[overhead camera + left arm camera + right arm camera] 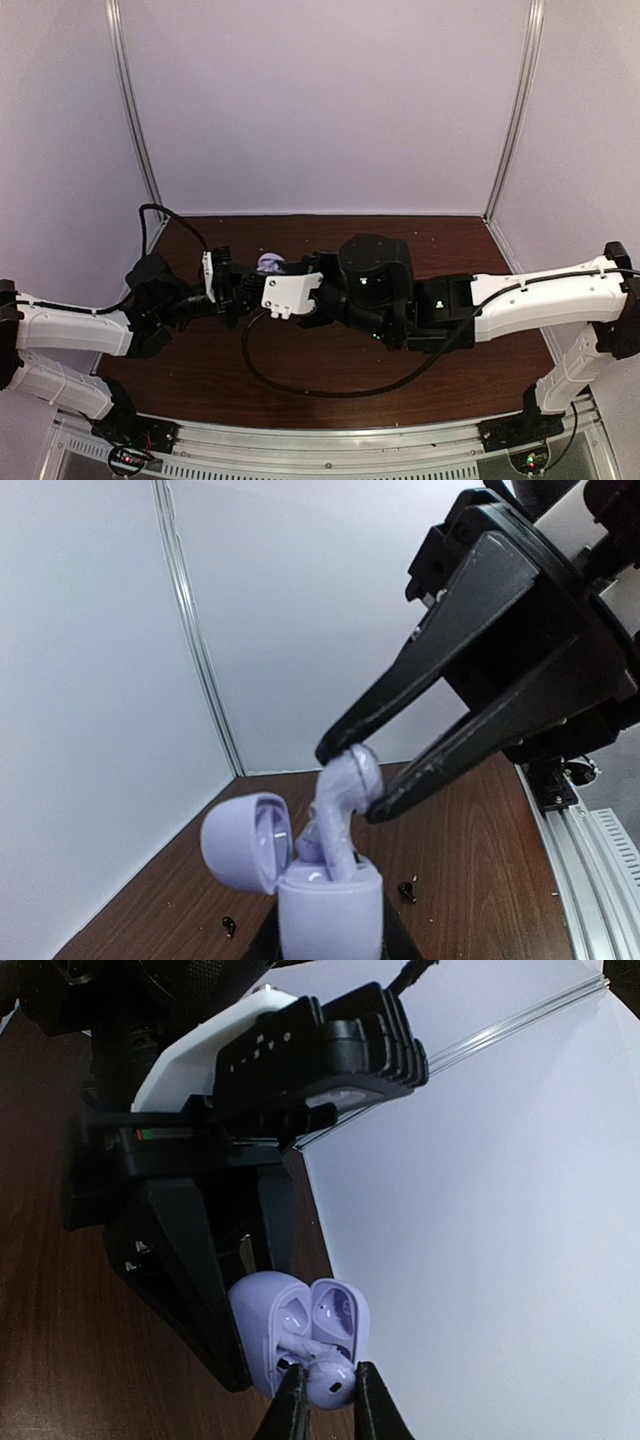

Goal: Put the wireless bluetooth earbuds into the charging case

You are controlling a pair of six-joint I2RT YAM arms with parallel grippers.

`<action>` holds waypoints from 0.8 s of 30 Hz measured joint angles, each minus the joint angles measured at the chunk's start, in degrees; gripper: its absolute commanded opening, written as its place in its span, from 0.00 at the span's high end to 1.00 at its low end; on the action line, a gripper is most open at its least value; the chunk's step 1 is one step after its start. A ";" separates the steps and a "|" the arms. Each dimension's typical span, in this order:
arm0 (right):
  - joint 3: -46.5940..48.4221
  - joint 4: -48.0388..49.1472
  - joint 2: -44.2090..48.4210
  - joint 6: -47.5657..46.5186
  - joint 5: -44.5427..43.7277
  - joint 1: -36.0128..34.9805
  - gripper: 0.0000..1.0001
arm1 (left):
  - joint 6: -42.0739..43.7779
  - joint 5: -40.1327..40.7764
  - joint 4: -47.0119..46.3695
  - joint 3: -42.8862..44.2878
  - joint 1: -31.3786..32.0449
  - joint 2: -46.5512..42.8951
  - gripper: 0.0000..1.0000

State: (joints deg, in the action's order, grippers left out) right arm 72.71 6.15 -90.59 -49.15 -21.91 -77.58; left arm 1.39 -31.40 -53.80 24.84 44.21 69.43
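Observation:
A lilac charging case (330, 910) stands upright with its lid (245, 840) swung open to the left. My left gripper (330, 945) is shut on the case's body; only dark finger edges show beside it. My right gripper (349, 780) is shut on the head of a lilac earbud (345, 790), whose stem reaches down into the case's top. In the right wrist view the earbud (330, 1382) sits between the fingertips (292, 1400), right in front of the case (262, 1322). From above, the case (270, 264) shows between both grippers. Two tiny black bits (406, 890) (229, 925) lie on the table.
The brown table (300, 350) is closed in by white walls on three sides. A black cable (300, 388) loops over the table in front of the arms. A metal rail (575, 860) runs along the table's edge. Small crumb-like specks are scattered over the wood.

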 measured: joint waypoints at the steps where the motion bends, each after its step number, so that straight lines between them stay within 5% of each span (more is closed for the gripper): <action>1: 0.11 0.00 -0.09 -0.22 -0.09 -0.07 0.88 | -0.11 0.15 -0.17 -0.09 0.00 0.00 1.00; 24: 0.68 -0.50 -0.52 -0.46 -0.22 -1.01 0.76 | -3.02 0.07 -3.61 -0.48 0.04 0.02 1.00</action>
State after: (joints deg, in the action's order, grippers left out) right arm 73.38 5.65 -91.11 -49.60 -22.13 -78.59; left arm -1.63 -31.33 -57.41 24.36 44.25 69.45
